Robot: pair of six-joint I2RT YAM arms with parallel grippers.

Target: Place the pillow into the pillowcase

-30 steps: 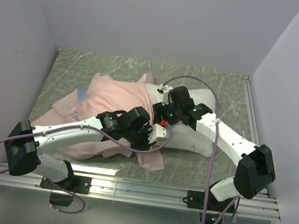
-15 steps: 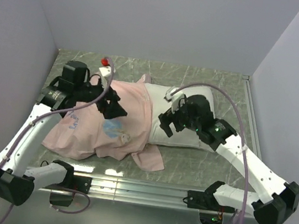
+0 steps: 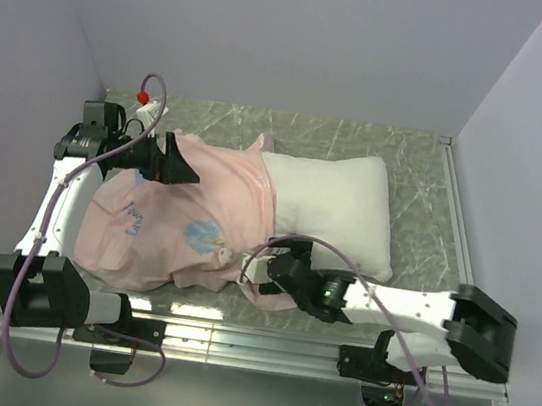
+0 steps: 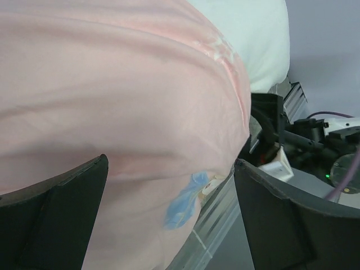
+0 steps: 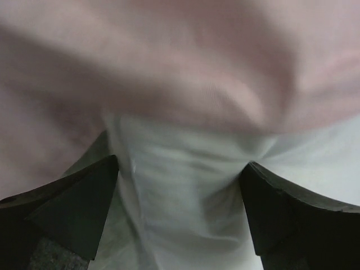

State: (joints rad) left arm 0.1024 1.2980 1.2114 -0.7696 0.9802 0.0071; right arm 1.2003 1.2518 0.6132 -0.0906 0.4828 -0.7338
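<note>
Pillow (image 3: 336, 207): left part inside pillowcase (image 3: 197, 223), right part bare.
Left gripper (image 3: 177, 165): jaws apart, at the case's far-left end.
Right gripper (image 3: 264, 268): jaws apart, at the near hem.
Remaining: likely drawing the case over the bare half.

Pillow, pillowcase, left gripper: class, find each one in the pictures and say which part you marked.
pillow (image 3: 336, 207): top external view, bare white middle of the exposed part.
pillowcase (image 3: 218, 204): top external view, pink upper face.
left gripper (image 4: 170, 163): left wrist view, midway between its fingertips.
</note>
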